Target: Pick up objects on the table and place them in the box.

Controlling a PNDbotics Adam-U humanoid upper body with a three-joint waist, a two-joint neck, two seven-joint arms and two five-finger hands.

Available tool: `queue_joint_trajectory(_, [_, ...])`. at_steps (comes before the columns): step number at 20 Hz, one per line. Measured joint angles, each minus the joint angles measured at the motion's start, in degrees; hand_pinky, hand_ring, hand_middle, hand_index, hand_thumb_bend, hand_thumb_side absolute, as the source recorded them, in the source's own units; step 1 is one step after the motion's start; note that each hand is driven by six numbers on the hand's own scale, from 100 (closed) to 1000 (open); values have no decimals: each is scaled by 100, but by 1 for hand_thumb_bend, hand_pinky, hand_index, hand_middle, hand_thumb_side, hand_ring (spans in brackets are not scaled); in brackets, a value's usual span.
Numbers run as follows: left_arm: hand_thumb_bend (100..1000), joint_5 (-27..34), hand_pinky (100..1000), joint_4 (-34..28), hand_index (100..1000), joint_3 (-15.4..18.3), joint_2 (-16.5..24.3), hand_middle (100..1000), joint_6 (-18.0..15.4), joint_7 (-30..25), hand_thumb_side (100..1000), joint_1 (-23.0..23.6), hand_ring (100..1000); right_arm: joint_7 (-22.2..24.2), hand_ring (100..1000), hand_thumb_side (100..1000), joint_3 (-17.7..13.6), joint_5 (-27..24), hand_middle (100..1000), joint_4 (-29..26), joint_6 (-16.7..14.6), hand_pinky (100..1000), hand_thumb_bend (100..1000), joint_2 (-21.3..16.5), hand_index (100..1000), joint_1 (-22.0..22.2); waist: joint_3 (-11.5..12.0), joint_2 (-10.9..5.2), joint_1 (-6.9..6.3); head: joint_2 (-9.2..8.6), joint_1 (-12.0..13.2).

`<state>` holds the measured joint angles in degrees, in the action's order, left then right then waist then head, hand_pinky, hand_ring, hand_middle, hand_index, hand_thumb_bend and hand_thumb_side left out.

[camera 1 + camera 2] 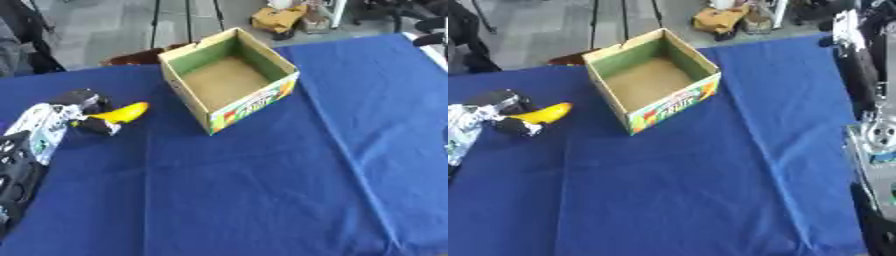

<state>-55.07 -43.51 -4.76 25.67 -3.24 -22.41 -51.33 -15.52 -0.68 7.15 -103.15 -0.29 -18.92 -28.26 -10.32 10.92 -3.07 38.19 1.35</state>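
While the box waits with nothing in it, the job looks hardly begun. At the far left, the left hand (74,111) reaches in over the blue table (245,190). Its dark fingers (94,126) curl round a yellow banana (122,113), and the fruit sticks out to the right, pointing toward the box. I can't tell if the banana is lifted or resting on the cloth. Near it, just to the right, stands the box (249,107), open at the top, its brown floor bare. At the right edge, part of the right arm (874,130) shows, and the right hand is in sight near the top. I think the banana must go into the box next.
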Motion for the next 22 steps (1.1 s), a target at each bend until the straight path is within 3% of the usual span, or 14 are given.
queue_joint_trajectory(4, [303, 5, 707, 1, 714, -2, 0, 577, -3, -142, 461, 15, 600, 0, 626, 719, -1, -2, 645, 0, -2, 542, 100, 0, 784, 0, 2, 0, 0, 0, -5])
queue_joint_trajectory(11, [100, 86, 662, -7, 654, -4, -2, 517, 2, -182, 480, 18, 549, 1, 626, 719, -2, -2, 645, 1, -4, 542, 100, 1, 785, 0, 5, 0, 2, -2, -36])
queue_joint_trajectory(22, [100, 282, 636, -190, 594, -52, 1, 481, 22, -275, 480, 11, 521, 0, 626, 721, -6, -2, 646, 1, -6, 544, 100, 1, 786, 3, 21, -8, 3, -2, -60])
